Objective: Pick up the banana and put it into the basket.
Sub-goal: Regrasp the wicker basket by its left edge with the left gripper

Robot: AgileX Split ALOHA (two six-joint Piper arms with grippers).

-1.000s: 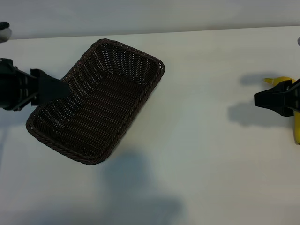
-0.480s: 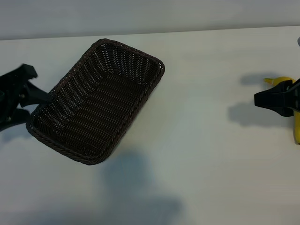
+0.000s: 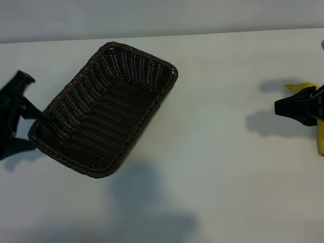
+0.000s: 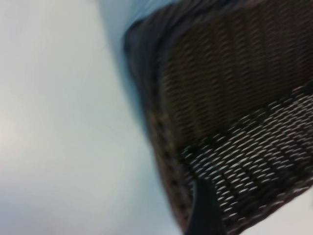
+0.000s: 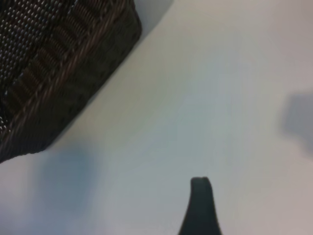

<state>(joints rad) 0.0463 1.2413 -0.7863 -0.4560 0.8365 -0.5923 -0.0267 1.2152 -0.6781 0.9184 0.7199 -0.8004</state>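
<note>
Since the earlier frame, only the left end effector (image 3: 17, 116) is rolled, open, beside the dark brown woven wicker basket (image 3: 104, 109). At the desk's (image 3: 217, 167) right edge, the curved yellow banana (image 3: 320, 136) is overlapped by the open, nearer right end effector (image 3: 283, 106).

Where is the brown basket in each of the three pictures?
Exterior view: the basket lies left of centre, tilted.
Left wrist view: it fills the right half.
Right wrist view: one corner shows at the upper left.
Shared landmark: the white table.
</note>
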